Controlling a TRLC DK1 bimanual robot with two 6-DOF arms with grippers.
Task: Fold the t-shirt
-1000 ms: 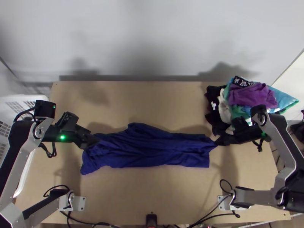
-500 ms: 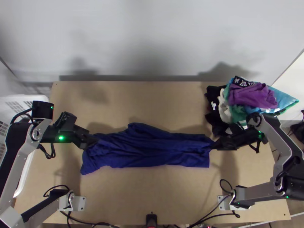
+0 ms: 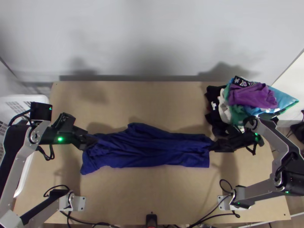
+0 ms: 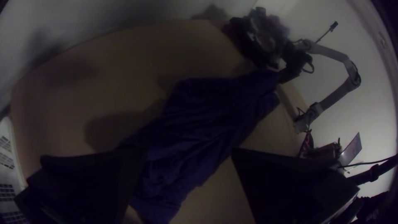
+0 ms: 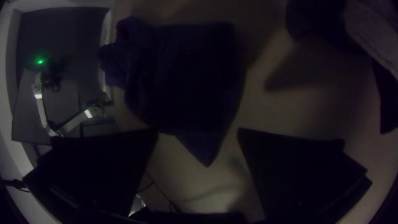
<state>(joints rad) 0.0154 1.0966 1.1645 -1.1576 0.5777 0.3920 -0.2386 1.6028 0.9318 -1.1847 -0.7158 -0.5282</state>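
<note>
between the near and far edges of the light wooden tabletop (image 3: pixel 152 190), a dark blue cloth t-shirt (image 3: pixel 152 150) lies in a wrinkled strip, whose layers could drag askew if the black left gripper (image 4: pixel 184 150) and black right gripper (image 5: pixel 198 129), fingers spread wide, pinch too shallowly.

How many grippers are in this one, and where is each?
2. In the top view, the left gripper is at the blue shirt's left end; the right gripper is at its right end, near the clothes pile.
</note>
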